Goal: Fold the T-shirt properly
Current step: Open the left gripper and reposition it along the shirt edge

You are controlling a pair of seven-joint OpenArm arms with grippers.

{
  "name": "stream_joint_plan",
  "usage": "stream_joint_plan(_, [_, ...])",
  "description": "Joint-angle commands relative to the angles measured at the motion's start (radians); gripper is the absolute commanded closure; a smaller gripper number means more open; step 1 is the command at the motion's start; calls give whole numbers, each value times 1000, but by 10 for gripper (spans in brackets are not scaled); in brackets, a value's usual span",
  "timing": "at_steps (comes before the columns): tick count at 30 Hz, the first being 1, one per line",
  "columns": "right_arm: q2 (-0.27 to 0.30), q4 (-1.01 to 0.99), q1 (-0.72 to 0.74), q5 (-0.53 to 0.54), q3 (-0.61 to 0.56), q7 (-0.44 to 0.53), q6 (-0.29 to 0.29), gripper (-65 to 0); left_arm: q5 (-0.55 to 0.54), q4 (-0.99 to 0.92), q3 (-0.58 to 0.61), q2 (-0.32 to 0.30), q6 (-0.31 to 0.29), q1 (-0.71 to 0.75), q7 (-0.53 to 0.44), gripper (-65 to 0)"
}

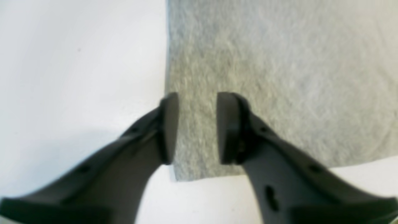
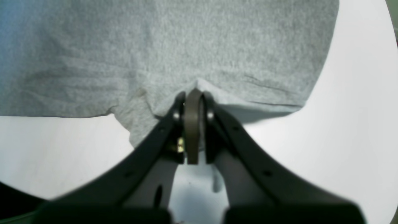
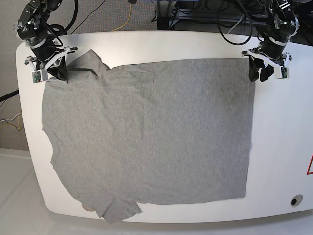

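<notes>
The heather-grey T-shirt (image 3: 146,132) lies spread flat on the white table (image 3: 283,147), covering most of it. In the base view its near edge shows one short sleeve (image 3: 117,209) poking out toward the table's front rim, slightly rumpled. A small round thing under the cloth by that sleeve is too dim to name. The hem side runs straight down the view's right; the body is smooth with only faint creases. No print shows.

Farther back, at the far corner on the view's right, the left gripper (image 1: 197,129) stands with its fingers spread apart over the shirt's corner. The wrist view is blurred, so whether the pads touch the cloth cannot be told; nothing is held between them.

At the far corner on the view's left, the right gripper (image 2: 193,102) has its fingers pressed together, pinching a small peak of the grey fabric at the sleeve edge. The arms are cut off above the wrists.
</notes>
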Motion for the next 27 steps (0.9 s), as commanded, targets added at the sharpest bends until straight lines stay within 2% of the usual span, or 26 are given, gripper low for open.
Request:
stream_joint_plan(1, [15, 17, 8, -12, -9, 30, 2, 0, -23, 19, -17, -4, -5, 5, -11, -253])
stream_joint_plan(2, [16, 20, 12, -35, -22, 36, 2, 0, -20, 21, -26, -2, -3, 9, -9, -262])
stream_joint_plan(7, [19, 26, 18, -106, -72, 60, 2, 0, 25, 60, -26, -1, 1, 16, -28, -179])
stream_joint_plan(8, [-34, -45, 12, -107, -77, 27, -2, -11, 29, -15, -4, 12, 5, -22, 7, -193])
stream_joint_plan(11, [-53, -63, 14, -107, -75, 27, -1, 0, 31, -34, 17, 14, 5, -48, 7, -193])
stream_joint_plan(27, [-56, -80, 12, -107, -77, 27, 1, 0, 32, -57, 24, 12, 6, -51, 7, -193])
